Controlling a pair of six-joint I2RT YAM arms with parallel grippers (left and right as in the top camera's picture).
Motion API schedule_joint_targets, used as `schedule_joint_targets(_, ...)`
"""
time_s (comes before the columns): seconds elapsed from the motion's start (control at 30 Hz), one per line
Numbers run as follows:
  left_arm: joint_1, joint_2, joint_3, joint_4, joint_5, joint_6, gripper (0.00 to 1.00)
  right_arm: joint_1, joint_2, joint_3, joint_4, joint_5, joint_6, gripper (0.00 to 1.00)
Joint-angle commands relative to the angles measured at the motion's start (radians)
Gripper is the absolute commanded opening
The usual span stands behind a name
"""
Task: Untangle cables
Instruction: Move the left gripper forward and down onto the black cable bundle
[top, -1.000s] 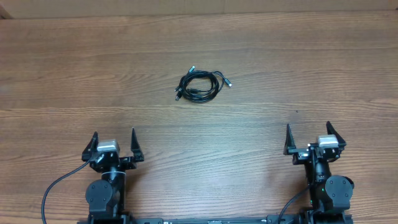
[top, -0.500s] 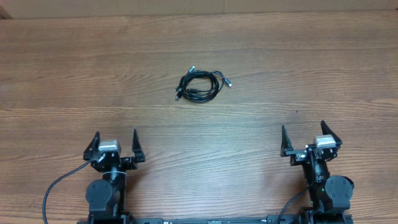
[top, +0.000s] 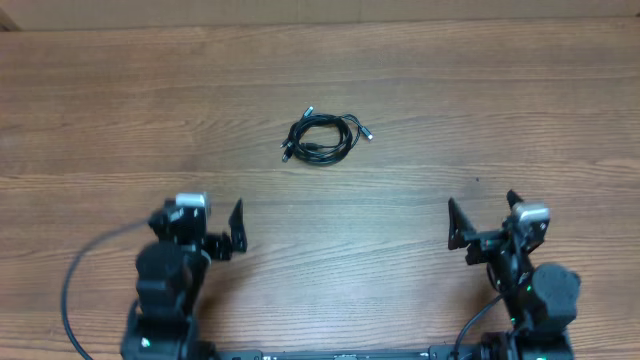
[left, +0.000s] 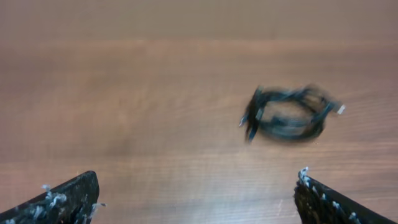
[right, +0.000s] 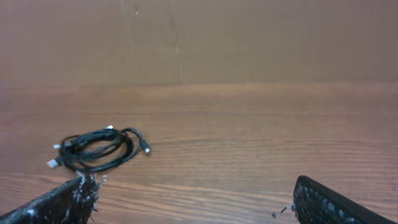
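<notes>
Overhead view: the cables (top: 322, 140) lay in one small coiled bundle on the wooden bench (top: 100, 100), with short plug ends poking out of both sides of the coil.
Left claw: the left claw (top: 198, 222) was released, its jaws spread wide and nothing between them, high over the bench near the front edge.
Right claw: the right claw (top: 484, 222) was likewise released and empty, jaws wide apart, on the opposite side of the front edge.
Cables from the left claw: the bundle sat ahead of the claw and off to its right, well apart from the fingertips and touching neither finger.
Cables from the right claw: the bundle sat ahead of the claw and off to its left, also well apart.
Left wrist view: the cables (left: 283, 134) appeared blurred, beyond the open left claw (left: 196, 186) and closer to its right finger than its left; a pale plug tip stuck out on the coil's right.
Right wrist view: the cables (right: 127, 146) showed beyond the left finger of the right claw (right: 191, 186), with silver tips visible at both ends of the coil.
Between the claws: bare wood grain ran from the fingertips out to the bundle.
</notes>
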Motion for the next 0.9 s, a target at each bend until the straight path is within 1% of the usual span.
schedule_joint_targets(0.0, -0.051, 0.152, 0.204, -0.027, -0.010, 0.001, 1.00, 0.004, 0.122, 0.186, -0.088, -0.006, 0.056, 1.00)
schedule_joint_targets(0.23, -0.170, 0.452, 0.573, -0.204, -0.006, 0.006, 1.00, 0.004, 0.386, 0.561, -0.376, -0.006, 0.055, 1.00)
schedule_joint_targets(0.37, -0.243, 0.589, 0.743, -0.304, -0.008, 0.016, 1.00, 0.004, 0.494, 0.721, -0.504, -0.006, 0.055, 1.00)
schedule_joint_targets(0.47, -0.274, 0.680, 0.860, -0.386, -0.008, 0.014, 1.00, 0.003, 0.551, 0.806, -0.575, -0.006, 0.047, 1.00)
schedule_joint_targets(0.6, -0.276, 0.778, 0.989, -0.518, -0.006, -0.003, 1.00, 0.003, 0.567, 0.834, -0.589, -0.008, 0.048, 1.00)
schedule_joint_targets(0.73, -0.276, 0.813, 1.003, -0.558, 0.016, -0.012, 1.00, 0.003, 0.568, 0.834, -0.612, -0.021, 0.047, 1.00)
schedule_joint_targets(0.87, -0.277, 0.861, 1.004, -0.548, 0.008, -0.015, 1.00, 0.003, 0.572, 0.835, -0.629, -0.021, 0.048, 1.00)
